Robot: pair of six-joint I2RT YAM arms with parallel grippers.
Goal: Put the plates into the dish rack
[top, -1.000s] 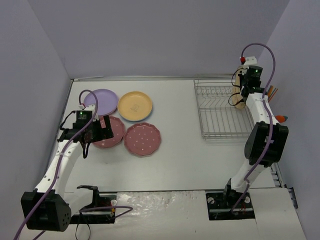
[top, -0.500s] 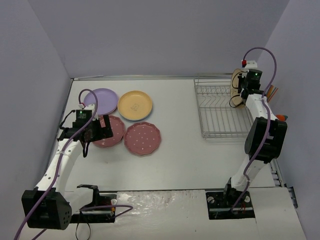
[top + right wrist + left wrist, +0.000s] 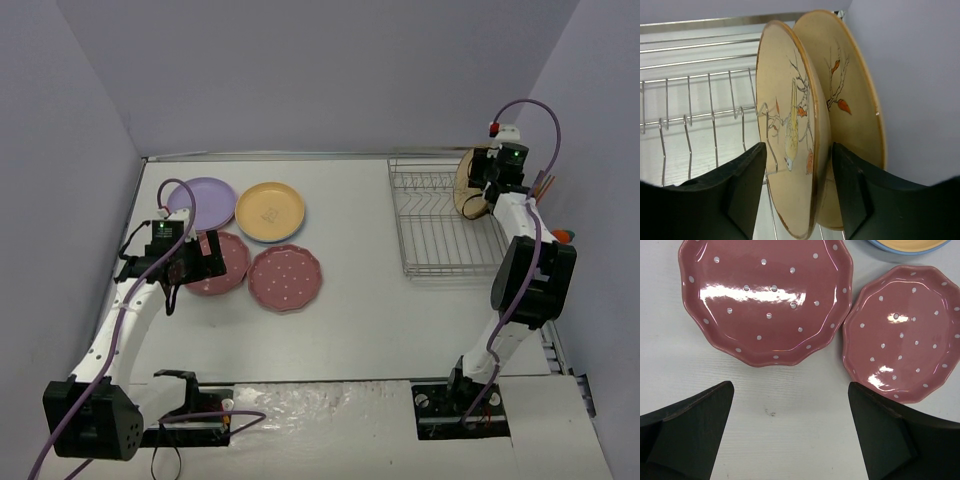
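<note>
— While the right tool [image 3: 799, 152] sat around the front bird plate [image 3: 790, 115], was it squeezing?
— No, it was opening. That plate stood on its edge in the dish rack [image 3: 690, 90], just beside another bird plate [image 3: 850, 85].
— And the left tool [image 3: 790, 390]?
— It hung wide open over the surface [image 3: 790, 435], near two pink dotted plates [image 3: 765, 295].

The left arm [image 3: 120, 320] is rising from the near-left corner of the tabletop [image 3: 380, 310] and leaning along the left edge. Its wrist is bending so that the left claw [image 3: 790, 386] is pointing down at the tabletop with its fingers spread wide. The right arm [image 3: 522, 275] is standing tall from the near edge and reaching to the far-right corner. The right claw [image 3: 797, 147] is letting go of a tan plate [image 3: 790, 95] between half-closed fingers.
</note>
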